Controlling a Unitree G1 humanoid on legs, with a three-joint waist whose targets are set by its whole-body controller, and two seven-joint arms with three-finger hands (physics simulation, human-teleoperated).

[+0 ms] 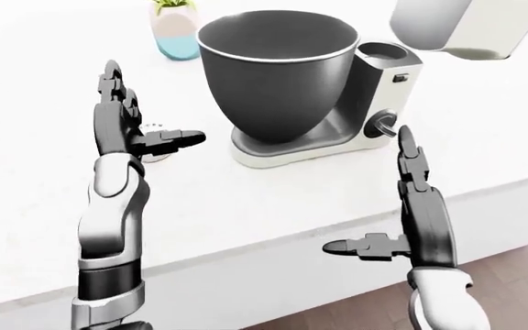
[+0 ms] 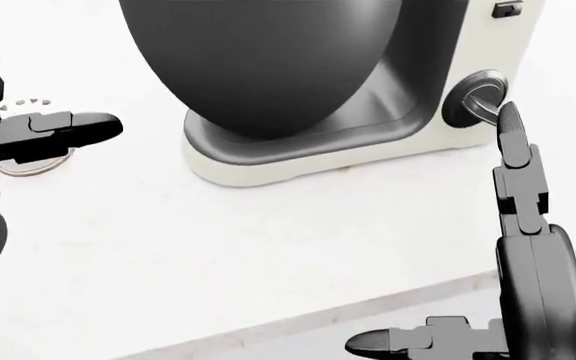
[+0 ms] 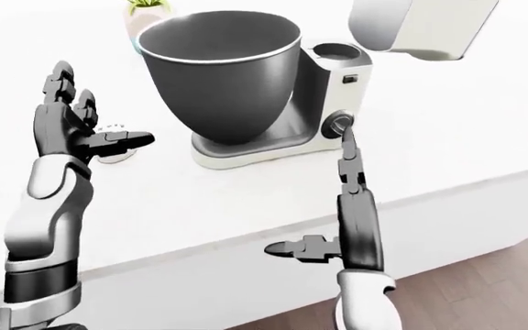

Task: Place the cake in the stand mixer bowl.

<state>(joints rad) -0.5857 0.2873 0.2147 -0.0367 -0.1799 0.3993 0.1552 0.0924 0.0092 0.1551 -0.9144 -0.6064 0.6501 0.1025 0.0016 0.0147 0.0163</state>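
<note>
Raising both arms over the white counter (image 1: 273, 206), you have each hand upright with nothing in it. Your left hand (image 1: 122, 124) stands at the left of the left-eye view, palm turned inward, its fingers (image 1: 110, 86) spread and pointing up, the thumb jutting sideways toward the mixer. Your right hand (image 1: 420, 213) stands lower, near the counter's edge, fingers straight up and apart from the thumb, which points left; the fingers are close together. In the right-eye view its fingertip lines up just below the mixer's side knob (image 3: 337, 122), though you cannot tell whether it touches.

Between the hands sits the stand mixer (image 1: 374, 103), its head tilted up at the top right, with the dark stand mixer bowl (image 1: 278, 69) seated on the base, rim open. A small round thing (image 3: 116, 155), perhaps the cake, lies on the counter partly hidden behind your left thumb. A potted plant (image 1: 174, 27) stands beside the bowl at the top left.
</note>
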